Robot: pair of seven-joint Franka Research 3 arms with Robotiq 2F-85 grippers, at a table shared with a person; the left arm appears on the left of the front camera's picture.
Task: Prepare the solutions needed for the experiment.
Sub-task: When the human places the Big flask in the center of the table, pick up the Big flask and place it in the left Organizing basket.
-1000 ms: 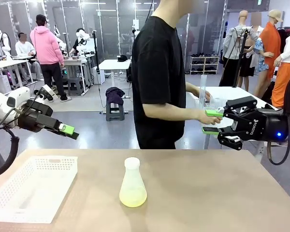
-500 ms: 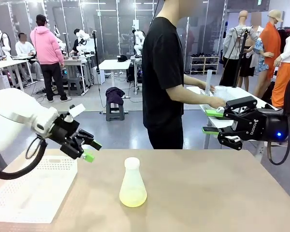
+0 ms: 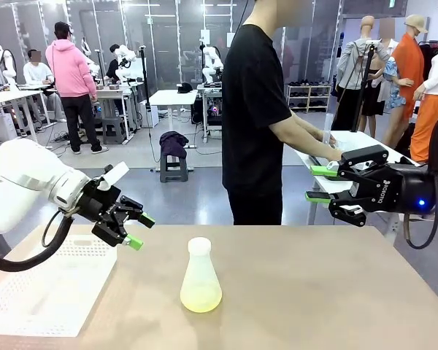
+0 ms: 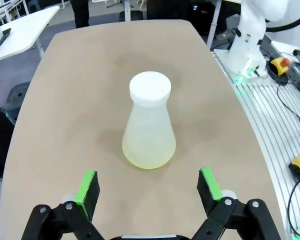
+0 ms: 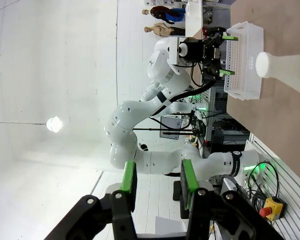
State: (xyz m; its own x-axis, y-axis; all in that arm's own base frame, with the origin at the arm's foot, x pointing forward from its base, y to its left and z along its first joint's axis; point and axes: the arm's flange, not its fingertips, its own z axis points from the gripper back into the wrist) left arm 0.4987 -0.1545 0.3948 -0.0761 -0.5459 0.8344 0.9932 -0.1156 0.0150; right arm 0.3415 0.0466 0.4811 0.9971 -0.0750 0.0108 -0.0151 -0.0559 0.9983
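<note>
My left tool (image 3: 136, 229) is spread wide and lined up on the capped flask (image 3: 201, 278) of yellow-green liquid mid-counter (image 3: 314, 292), ready to straddle it, while my right tool (image 3: 323, 184) waits half-closed on nothing

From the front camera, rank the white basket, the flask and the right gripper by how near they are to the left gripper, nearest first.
1. White basket, just below the open left gripper, at the table's left edge.
2. Flask with its pale yellow-green liquid, to the right at mid-table.
3. Right gripper, far across on the right, raised above the table edge.
</note>
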